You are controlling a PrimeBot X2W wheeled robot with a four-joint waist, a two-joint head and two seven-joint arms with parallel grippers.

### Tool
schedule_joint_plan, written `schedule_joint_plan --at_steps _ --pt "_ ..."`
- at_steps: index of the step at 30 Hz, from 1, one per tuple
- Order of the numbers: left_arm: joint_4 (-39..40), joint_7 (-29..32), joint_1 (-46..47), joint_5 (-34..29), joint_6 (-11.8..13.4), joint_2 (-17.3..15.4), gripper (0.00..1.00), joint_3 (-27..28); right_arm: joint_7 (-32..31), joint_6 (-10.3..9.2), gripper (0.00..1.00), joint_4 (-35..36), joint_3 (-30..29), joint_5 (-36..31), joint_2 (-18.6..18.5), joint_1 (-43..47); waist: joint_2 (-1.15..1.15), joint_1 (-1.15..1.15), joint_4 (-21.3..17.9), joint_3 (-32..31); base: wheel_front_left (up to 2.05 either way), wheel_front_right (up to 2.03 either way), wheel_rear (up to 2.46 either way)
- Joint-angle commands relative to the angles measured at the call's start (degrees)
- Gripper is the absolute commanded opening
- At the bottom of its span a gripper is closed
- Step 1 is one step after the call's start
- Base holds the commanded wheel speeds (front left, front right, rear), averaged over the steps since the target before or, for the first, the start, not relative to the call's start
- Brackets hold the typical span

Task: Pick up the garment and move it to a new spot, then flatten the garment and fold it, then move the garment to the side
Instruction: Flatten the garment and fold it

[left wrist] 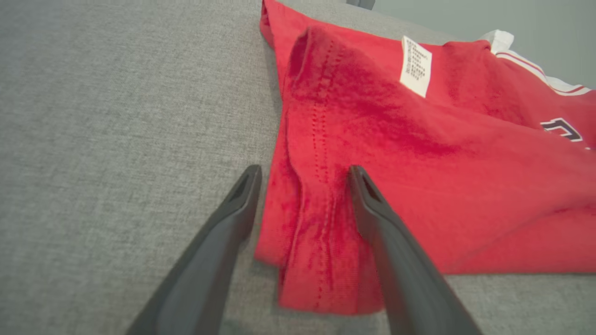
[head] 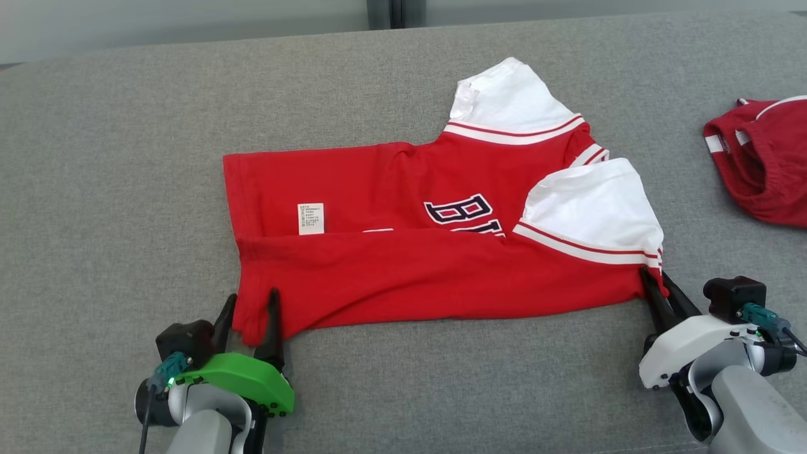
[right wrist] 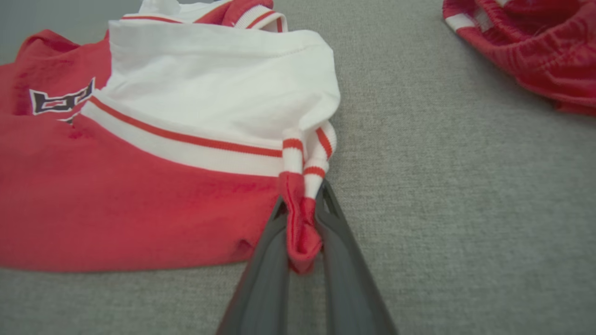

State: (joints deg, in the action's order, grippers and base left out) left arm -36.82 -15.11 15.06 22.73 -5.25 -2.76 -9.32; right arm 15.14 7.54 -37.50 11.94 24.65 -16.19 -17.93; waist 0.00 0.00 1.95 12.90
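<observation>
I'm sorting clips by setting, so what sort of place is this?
Likely an indoor workroom set up for folding clothes: a wide grey cloth-covered surface, a red and white shirt spread on it, a second red garment at the right, and a plain pale wall behind.

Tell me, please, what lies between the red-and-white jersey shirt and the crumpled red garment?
Just bare grey fabric surface lies between the jersey shirt and the red garment, per the head view.

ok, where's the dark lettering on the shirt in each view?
Head view: lettering centre-right, lower half tucked under the folded flap.
Left wrist view: lettering at the far right edge.
Right wrist view: lettering upper left.
Shared landmark: the red shirt on the grey surface.
</observation>
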Motion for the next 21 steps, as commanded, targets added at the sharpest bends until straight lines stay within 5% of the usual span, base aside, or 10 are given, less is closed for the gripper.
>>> schedule_joint_plan --at_steps 1,2,12,21 --pt "0.09 0.00 1.06 0.16 -0.41 -0.30 0.36 -0.20 -0.04 -0.12 0.00 0.22 0.16 -0.03 -0.05 -0.58 0.00 0.00 -0.28 0.31 0.00 0.00 0.00" --pt "0.05 0.00 1.07 0.25 -0.60 -0.32 0.00 -0.17 -0.04 -0.12 0.00 0.32 0.18 -0.02 -0.04 -0.72 0.00 0.00 -0.37 0.39 0.00 0.00 0.00" --pt "-0.69 0.00 -1.11 1.32 -1.60 -0.37 0.00 1.79 -0.03 -0.13 0.00 0.16 -1.80 -0.19 -0.44 0.36 0.00 0.00 -0.50 -1.26 0.00 0.00 0.00" --pt "-9.79 0.06 -2.65 2.98 -2.00 -0.51 0.00 1.94 -0.03 -0.15 0.00 -1.46 -1.54 0.22 -0.27 5.04 0.00 0.00 -0.31 -8.51 0.00 0.00 0.00"
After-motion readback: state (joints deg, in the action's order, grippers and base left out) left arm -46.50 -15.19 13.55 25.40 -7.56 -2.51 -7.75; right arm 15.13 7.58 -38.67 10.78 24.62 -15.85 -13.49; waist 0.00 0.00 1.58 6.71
